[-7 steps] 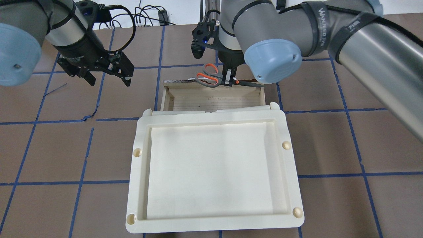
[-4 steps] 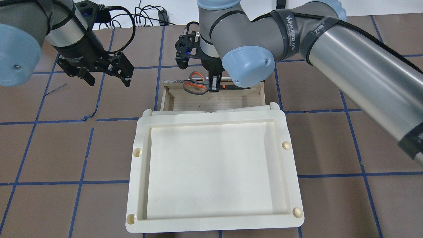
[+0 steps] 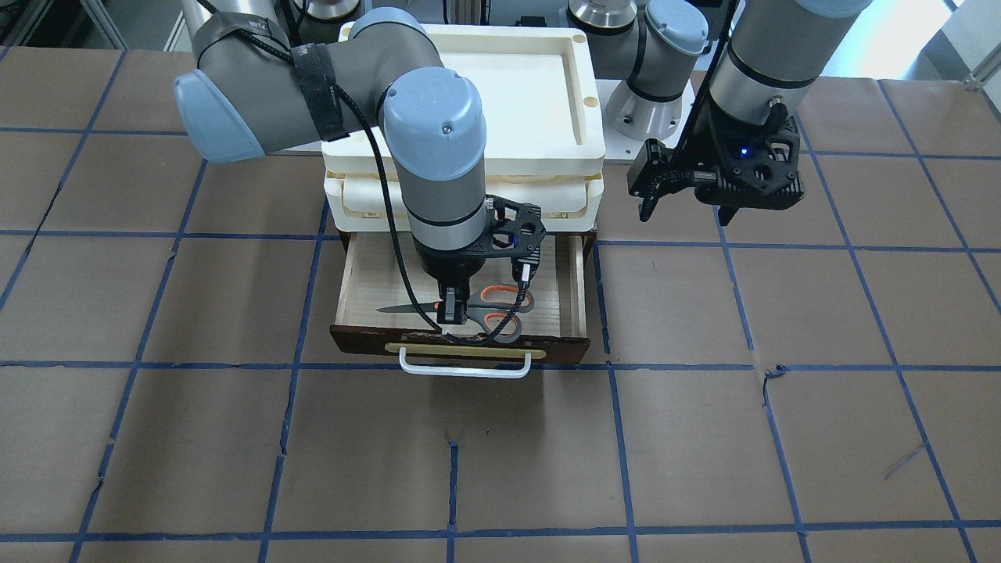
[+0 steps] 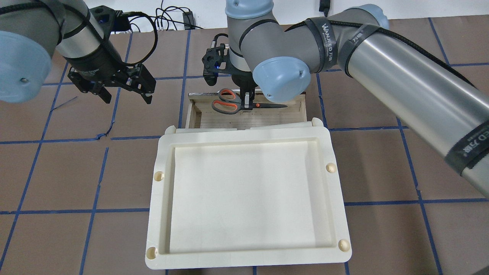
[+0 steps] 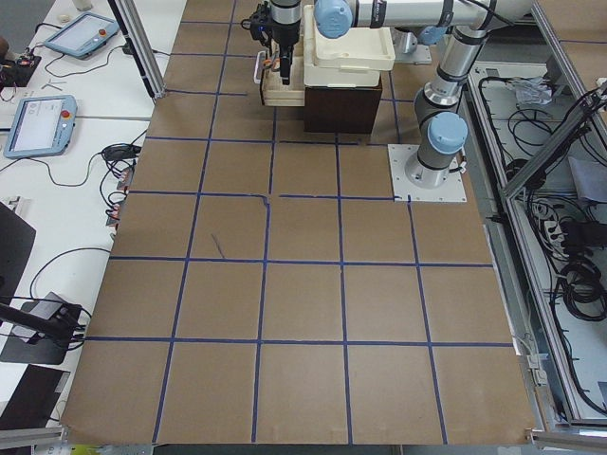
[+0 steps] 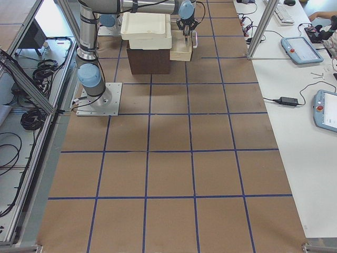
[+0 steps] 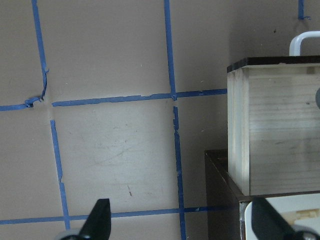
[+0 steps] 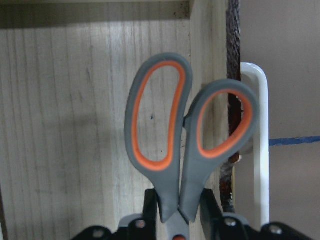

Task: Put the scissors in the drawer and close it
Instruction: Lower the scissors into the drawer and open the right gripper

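Observation:
The scissors (image 4: 227, 102) have grey-and-orange loop handles and slim blades. My right gripper (image 4: 247, 102) is shut on them near the pivot and holds them flat, low inside the open drawer (image 4: 248, 117) near its front. In the front view the scissors (image 3: 500, 309) lie just behind the dark drawer front (image 3: 563, 349) with its white bar handle (image 3: 464, 369). In the right wrist view one loop of the scissors (image 8: 157, 125) overlaps the front edge. My left gripper (image 4: 126, 95) is open and empty, to the drawer's left, above the table.
Cream plastic trays (image 4: 344, 214) are stacked on the dark cabinet above the drawer and overhang its back part. The left wrist view shows the drawer's pale-wood side wall (image 7: 275, 135) and brown table with blue tape lines. Cables lie at the far edge.
My right gripper has carried the scissors left and down, from above the drawer's front edge to inside the drawer. The left gripper has barely moved.

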Robot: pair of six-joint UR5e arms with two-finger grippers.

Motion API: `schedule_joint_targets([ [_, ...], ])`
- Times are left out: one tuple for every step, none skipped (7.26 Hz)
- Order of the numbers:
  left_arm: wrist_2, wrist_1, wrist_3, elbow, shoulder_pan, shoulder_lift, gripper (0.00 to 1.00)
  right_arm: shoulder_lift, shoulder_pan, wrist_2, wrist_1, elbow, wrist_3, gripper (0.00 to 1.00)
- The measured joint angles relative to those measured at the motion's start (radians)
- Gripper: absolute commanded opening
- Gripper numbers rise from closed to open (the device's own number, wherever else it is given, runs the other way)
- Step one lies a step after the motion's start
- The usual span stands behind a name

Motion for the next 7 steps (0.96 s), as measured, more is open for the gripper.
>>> schedule_joint_targets([
  [0.000,0.000,0.001,0.000,0.001,0.000,1.00,0.003,0.001,0.001,0.000,0.002,0.003,0.08],
  [-0.001,0.001,0.001,-0.001,0.001,0.000,1.00,0.007,0.004,0.002,0.000,0.003,0.006,0.07],
  [-0.001,0.001,0.002,-0.001,0.001,0.000,1.00,0.008,0.011,0.002,0.002,0.003,0.008,0.07],
  [-0.001,0.002,0.002,0.000,0.001,0.000,1.00,0.005,0.018,0.000,0.010,0.003,0.009,0.07],
  [-0.001,0.001,0.003,0.000,0.001,0.000,1.00,-0.003,0.021,-0.004,0.021,0.004,0.009,0.07],
  [-0.001,0.002,0.003,0.000,0.001,0.001,1.00,-0.012,0.023,-0.006,0.034,0.004,0.009,0.08],
  [0.000,0.002,0.004,0.000,0.001,0.001,1.00,-0.019,0.024,-0.007,0.046,0.008,0.009,0.08],
])
